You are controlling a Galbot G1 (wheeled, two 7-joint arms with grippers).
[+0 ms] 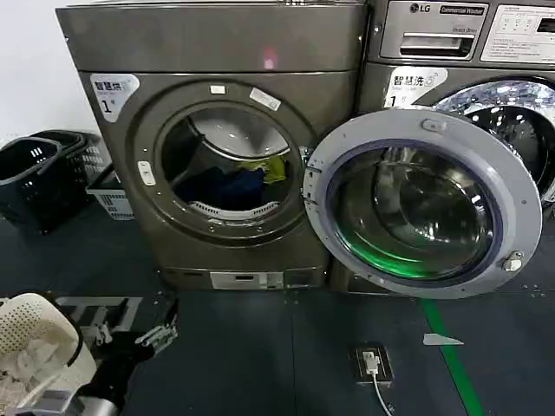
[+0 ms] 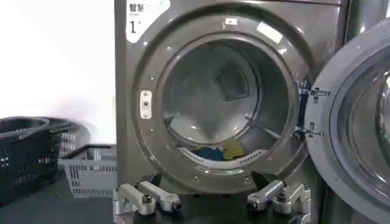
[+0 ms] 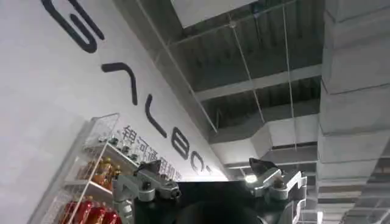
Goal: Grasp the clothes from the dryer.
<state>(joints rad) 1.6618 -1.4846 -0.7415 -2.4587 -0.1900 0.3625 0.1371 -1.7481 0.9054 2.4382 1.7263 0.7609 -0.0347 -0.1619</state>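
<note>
The dryer (image 1: 221, 130) stands on the floor, facing the robot. Its round door (image 1: 425, 204) hangs open to the right, in front of another machine (image 1: 468, 52) that stands just beside it on the right. The clothes (image 1: 238, 184) lie inside the drum, low down near the front. To the left of the dryer sit some baskets (image 1: 43, 173) on the floor. The left gripper (image 1: 156, 334) is low, near the floor, in front of the dryer and well apart from it. A basket (image 1: 35, 338) with things in it is at the robot's near left.
</note>
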